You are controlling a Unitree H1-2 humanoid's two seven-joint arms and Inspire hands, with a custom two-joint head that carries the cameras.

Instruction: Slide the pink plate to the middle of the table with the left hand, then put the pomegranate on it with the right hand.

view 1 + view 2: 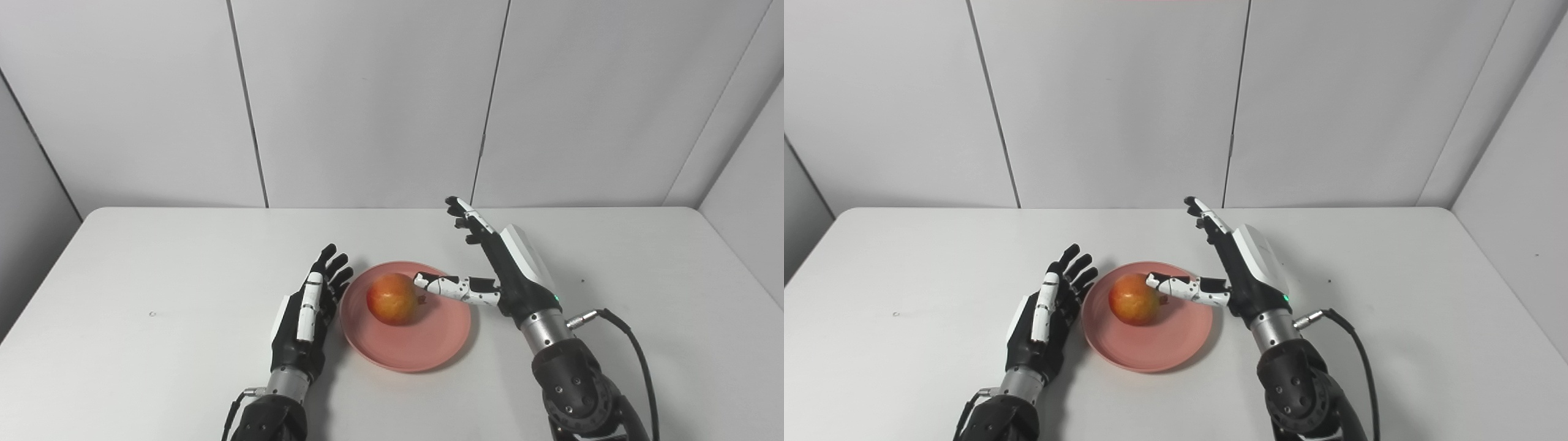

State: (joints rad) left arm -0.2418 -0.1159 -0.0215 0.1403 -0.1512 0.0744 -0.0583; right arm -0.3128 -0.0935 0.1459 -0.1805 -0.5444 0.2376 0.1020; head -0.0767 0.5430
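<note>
A pink plate (422, 349) lies near the middle of the white table. A red and yellow pomegranate (393, 298) rests on the plate's left part. My left hand (309, 306) lies open beside the plate's left rim, fingers stretched out, holding nothing. My right hand (496, 263) is open just right of the plate, fingers raised and spread, its thumb reaching over the plate with its tip close to the pomegranate. I cannot tell whether the thumb touches the fruit.
The white table (153, 275) is bounded by grey wall panels behind and at both sides. A black cable (631, 343) runs from my right wrist toward the table's front right.
</note>
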